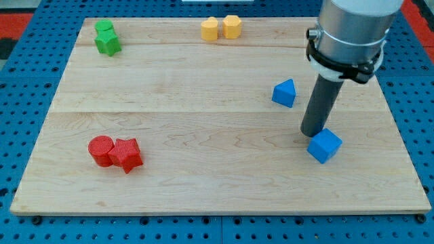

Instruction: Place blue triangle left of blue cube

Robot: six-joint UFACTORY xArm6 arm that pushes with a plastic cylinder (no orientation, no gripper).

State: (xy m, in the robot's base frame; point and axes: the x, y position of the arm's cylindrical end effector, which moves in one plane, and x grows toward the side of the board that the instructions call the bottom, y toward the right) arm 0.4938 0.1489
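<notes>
No jaws on this arm, just a straight dark rod, so nothing opens, closes or holds. The tip [312, 133] is down on the tabletop [203, 129], right at the upper-left edge of the blue cube [324, 146]; touching or just beside it, can't tell which. Rod runs up into the grey arm body at the view's top right.

Blue triangle [285, 93] sits up and to the view's left of the tip, near but apart, nothing touching it. Relative to the blue cube it is toward the view's left but mostly higher up the view, so diagonal rather than level alongside.

Further out: two yellow blocks [222, 28] side by side, touching, at the view's top centre. Two green blocks [106, 37] stacked close at top left, shapes unclear. Red cylinder [102, 150] and a red block [127, 155], shape unclear, touching each other at bottom left. All well apart from the blue pair.

Progress call: not done. Triangle is only roughly on the left side, sitting too high. Left to do, by my read: get the tip behind the triangle on its upper side and push it down the view until it sits level with the cube's left face. The tip is beside the cube now, so it risks shifting the cube instead.
</notes>
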